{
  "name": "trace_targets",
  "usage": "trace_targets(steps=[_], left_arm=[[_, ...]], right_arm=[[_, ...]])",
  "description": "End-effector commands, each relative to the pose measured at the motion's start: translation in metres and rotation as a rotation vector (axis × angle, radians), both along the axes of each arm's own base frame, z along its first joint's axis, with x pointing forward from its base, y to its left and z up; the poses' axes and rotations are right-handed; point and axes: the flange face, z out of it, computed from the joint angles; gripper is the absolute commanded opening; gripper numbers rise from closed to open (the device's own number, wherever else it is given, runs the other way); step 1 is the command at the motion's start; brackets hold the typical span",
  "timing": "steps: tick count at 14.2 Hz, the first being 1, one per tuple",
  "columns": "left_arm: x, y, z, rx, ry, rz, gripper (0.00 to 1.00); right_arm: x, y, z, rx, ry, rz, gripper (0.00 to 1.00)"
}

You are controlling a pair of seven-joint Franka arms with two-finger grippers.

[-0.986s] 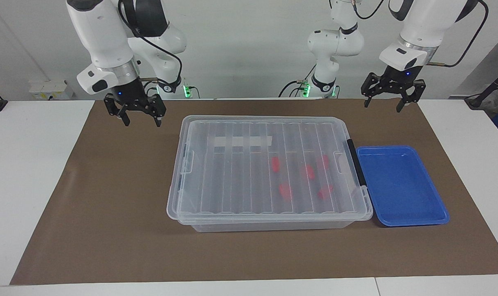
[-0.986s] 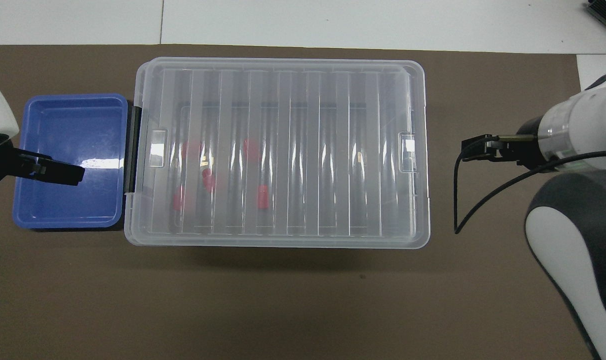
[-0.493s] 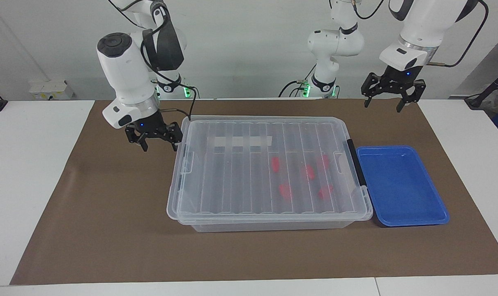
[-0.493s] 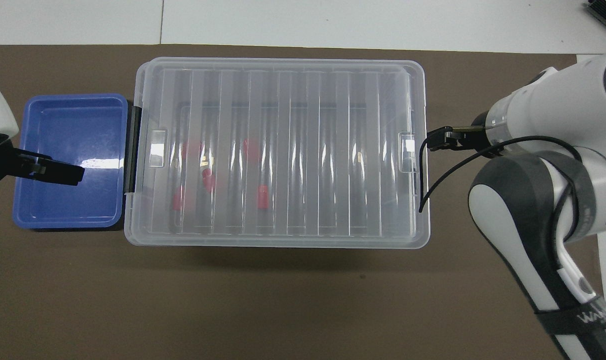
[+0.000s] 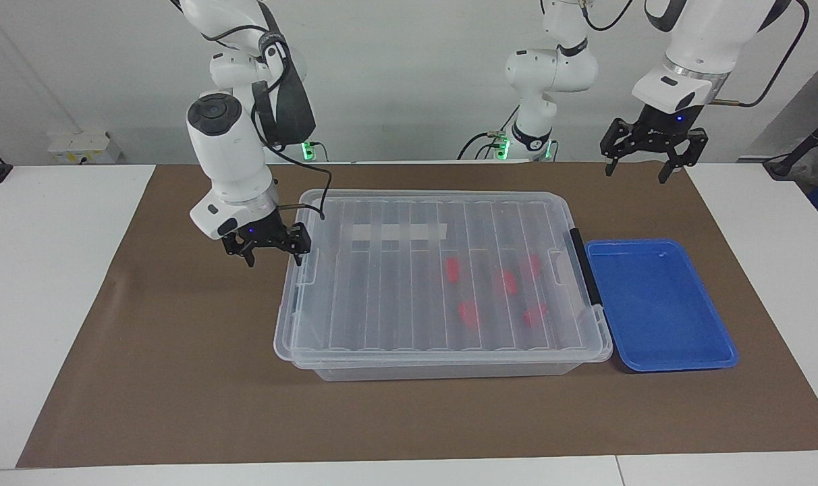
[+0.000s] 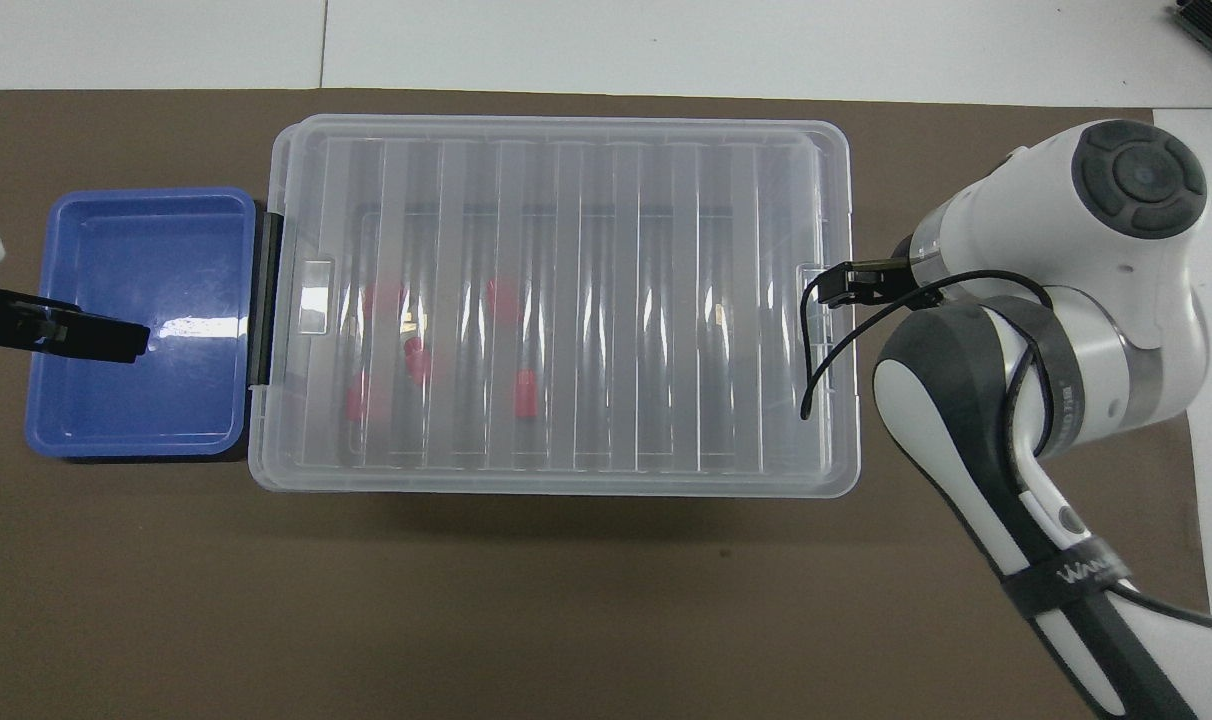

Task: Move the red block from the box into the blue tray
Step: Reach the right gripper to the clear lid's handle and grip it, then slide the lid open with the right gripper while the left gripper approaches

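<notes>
The clear box (image 5: 395,270) stands shut on the brown mat, its ribbed lid (image 6: 566,300) on. Several red blocks (image 5: 453,268) lie inside, toward the black handle (image 5: 584,270); they also show through the lid in the overhead view (image 6: 503,298). The blue tray (image 5: 652,310) sits empty beside the handle end (image 6: 136,250). My right gripper (image 5: 275,260) is open and low beside the box's latch (image 5: 308,263) at the right arm's end; it can be seen from above. My left gripper (image 5: 636,174) is open, raised over the tray (image 6: 86,335).
The brown mat (image 5: 179,371) covers most of the white table (image 5: 44,304). A white strip (image 5: 399,232) shows in the lid. A black cable (image 6: 816,350) hangs from the right wrist over the lid's end.
My right gripper has come down and moved along the mat to the box's end latch. My left gripper has shifted slightly and stays raised. The box, blocks and tray have not moved.
</notes>
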Motion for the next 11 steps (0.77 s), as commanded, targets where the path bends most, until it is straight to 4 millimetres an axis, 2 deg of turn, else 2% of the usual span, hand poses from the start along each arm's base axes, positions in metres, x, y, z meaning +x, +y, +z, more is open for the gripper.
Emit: trace_targets(steps=[1,5,7,9,11], left_arm=[[0.005,0.002,-0.009,-0.013,-0.006,0.008,1.0],[0.015,0.003,-0.017,-0.012,-0.009,0.014,1.0],[0.023,0.005,-0.025,-0.011,0.0,0.02,1.0],[0.031,0.014,-0.028,-0.009,-0.013,0.036,1.0],[0.03,0.028,-0.034,-0.012,-0.03,0.065,1.0]], right_arm=[[-0.009,-0.001,-0.002,-0.024,-0.004,-0.001,0.99],[-0.01,-0.004,-0.005,-0.04,0.008,0.005,0.99],[-0.009,-0.013,-0.004,-0.087,0.001,0.029,0.99],[-0.008,-0.021,-0.004,-0.095,0.006,0.064,0.99],[-0.006,-0.038,-0.004,-0.1,0.015,0.128,0.99]])
